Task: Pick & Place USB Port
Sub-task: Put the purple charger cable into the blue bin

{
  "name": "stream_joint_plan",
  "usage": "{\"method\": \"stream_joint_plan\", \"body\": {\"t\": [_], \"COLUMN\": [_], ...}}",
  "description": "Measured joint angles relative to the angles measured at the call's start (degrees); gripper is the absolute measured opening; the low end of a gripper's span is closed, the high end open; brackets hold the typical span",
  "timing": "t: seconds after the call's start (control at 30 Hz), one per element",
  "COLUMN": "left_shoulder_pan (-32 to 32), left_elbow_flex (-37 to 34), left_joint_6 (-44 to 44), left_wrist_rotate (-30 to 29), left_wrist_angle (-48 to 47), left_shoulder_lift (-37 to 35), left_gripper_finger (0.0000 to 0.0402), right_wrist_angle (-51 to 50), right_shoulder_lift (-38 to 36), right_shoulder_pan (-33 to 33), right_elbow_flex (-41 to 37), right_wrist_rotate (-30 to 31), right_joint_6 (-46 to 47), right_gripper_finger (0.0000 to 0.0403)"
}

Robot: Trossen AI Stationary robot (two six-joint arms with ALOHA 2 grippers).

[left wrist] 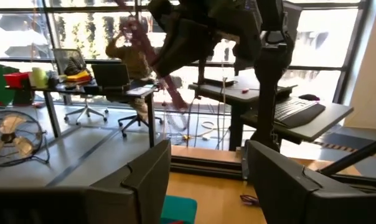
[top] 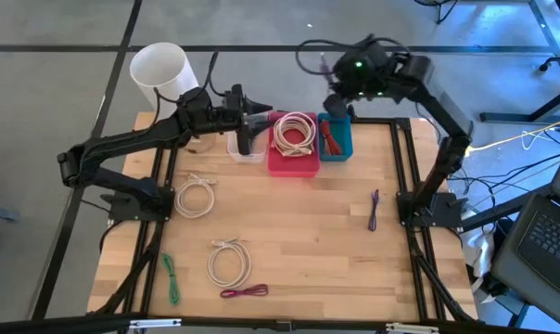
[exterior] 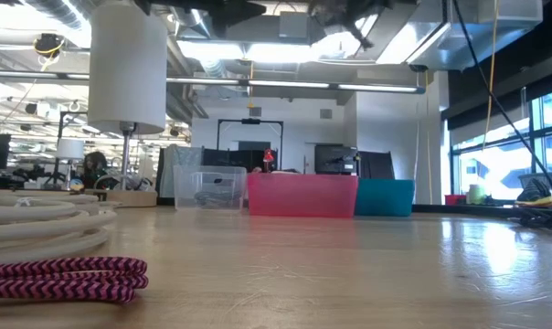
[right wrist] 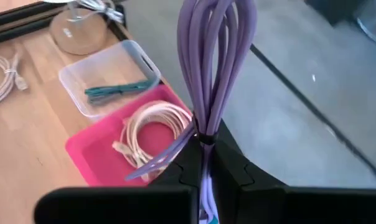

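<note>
On the far left of the tabletop [top: 299,232] lie things I have not picked up: a green cable [top: 171,278] near the front edge, a white coiled cable [top: 196,196] farther back, another white coil [top: 229,262] toward the front, and a magenta braided cable [top: 244,291] beside it. From the low view that magenta cable [exterior: 61,278] fills the near corner with white loops behind it, both cut off by the frame edge.

My left claw [top: 252,123] hangs over the clear bin [top: 246,147] at the back row, its fingers spread apart with nothing between them; in the left wrist view the two dark fingers [left wrist: 144,180] frame only the room beyond. A green cable [right wrist: 116,91] lies inside that clear bin, seen best from the right wrist.

Next comes the pink bin [top: 293,158], holding a white coiled cable [top: 295,132]. Then the teal bin [top: 337,141], with a reddish cable [top: 330,139] in it, hard to make out from above.

My right claw [top: 338,100] sits above the teal bin's back edge, clamped shut on a purple cable [right wrist: 211,74] bundle that stands upright from my fingers; its lower end is hidden behind them. From above, the arm hides most of the bundle.

Farther right, another purple cable [top: 374,210] lies alone on the wood.
</note>
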Motion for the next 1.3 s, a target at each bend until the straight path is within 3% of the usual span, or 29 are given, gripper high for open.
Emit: {"method": "stream_joint_plan", "body": {"t": [0.2, 0.33, 0.57, 0.83, 1.1, 1.3], "left_shoulder_pan": [0.0, 0.0, 0.0, 0.0, -0.02, -0.02], "left_elbow_flex": [0.0, 0.0, 0.0, 0.0, 0.0, 0.0], "left_joint_6": [-0.02, 0.0, -0.04, -0.04, -0.15, -0.17], "left_wrist_rotate": [-0.22, -0.27, -0.27, -0.26, 0.26, 0.3], "left_wrist_angle": [-1.31, -1.5, -1.47, -1.34, -1.36, -1.34], "left_shoulder_lift": [-0.22, -0.22, -0.22, -0.22, -0.22, -0.22], "left_gripper_finger": [0.0201, 0.02, 0.0199, 0.0199, 0.0196, 0.0196], "right_wrist_angle": [-8.96, -8.36, -8.39, -4.41, 7.88, 13.2], "right_shoulder_lift": [-1.8, -2.18, -1.51, -1.4, -1.35, -1.34], "right_shoulder_pan": [-5.41, -8.11, -11.7, -14.96, -17.03, -19.49], "right_elbow_flex": [0.01, -0.64, -3.57, -17.89, -33.97, -42.76], "right_wrist_rotate": [-2.46, -8.43, -8.7, -13.94, -22.02, -22.53], "right_joint_6": [9.73, 11.45, 13.29, 13.97, 12.54, 11.23], "right_gripper_finger": [0.0016, 0.0016, 0.0016, 0.0016, 0.0016, 0.0016]}}
